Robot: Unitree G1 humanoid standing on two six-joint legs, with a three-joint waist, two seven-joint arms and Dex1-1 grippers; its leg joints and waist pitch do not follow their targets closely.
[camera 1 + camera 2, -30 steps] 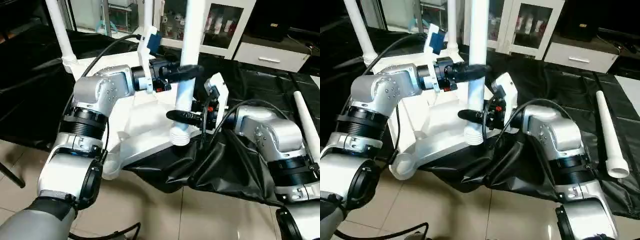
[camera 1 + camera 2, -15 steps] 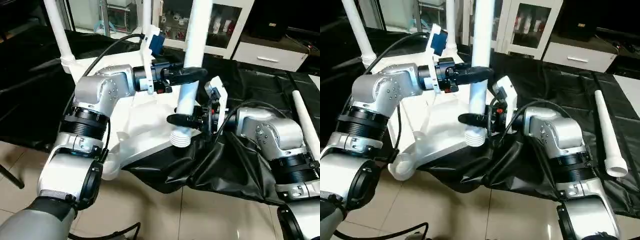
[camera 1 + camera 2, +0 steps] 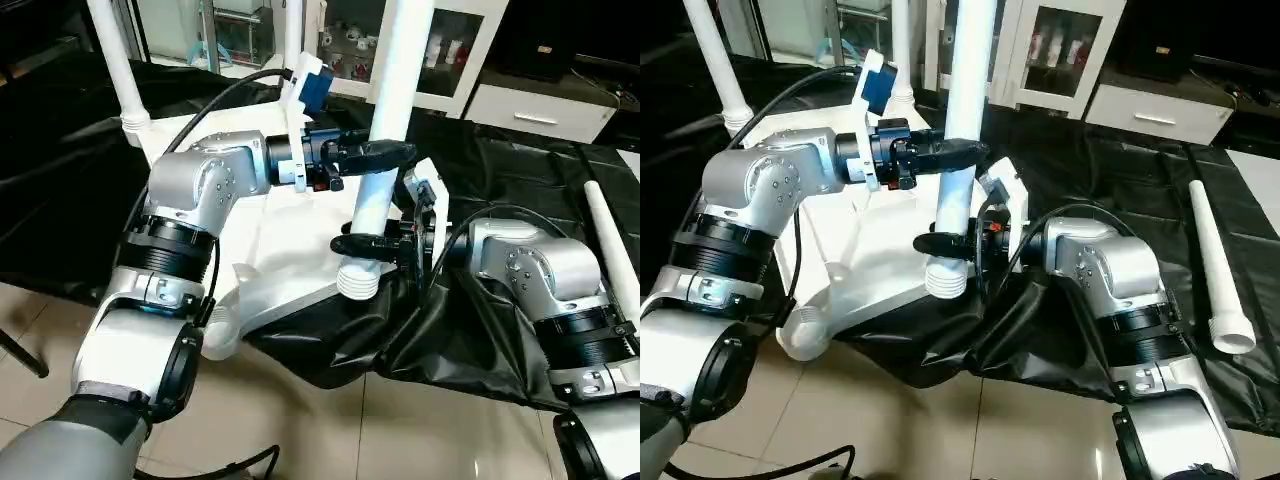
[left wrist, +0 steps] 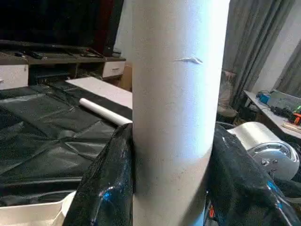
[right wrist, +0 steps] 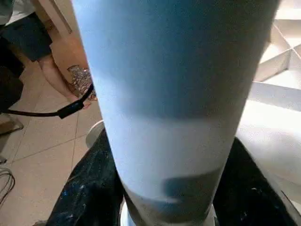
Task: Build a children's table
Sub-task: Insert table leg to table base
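While both pincers clamp the leg (image 3: pixel 385 150), left pincer (image 3: pixel 385 152) above right pincer (image 3: pixel 362 243), it stands nearly upright, top leaning slightly right. Its ribbed end (image 3: pixel 357 281) hangs just over the tabletop (image 3: pixel 290 240) edge, apparently unseated.

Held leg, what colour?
White, ribbed at its lower end; the leg shows best in the right eye view.

White leg (image 3: pixel 385 150), black cover (image 3: pixel 520 170)

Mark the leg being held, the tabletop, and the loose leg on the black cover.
held leg (image 3: pixel 380 190), left eye view, mid shaft.
tabletop (image 3: pixel 290 250), left eye view, ribbed underside.
loose leg (image 3: pixel 1215 265), right eye view, mid shaft.
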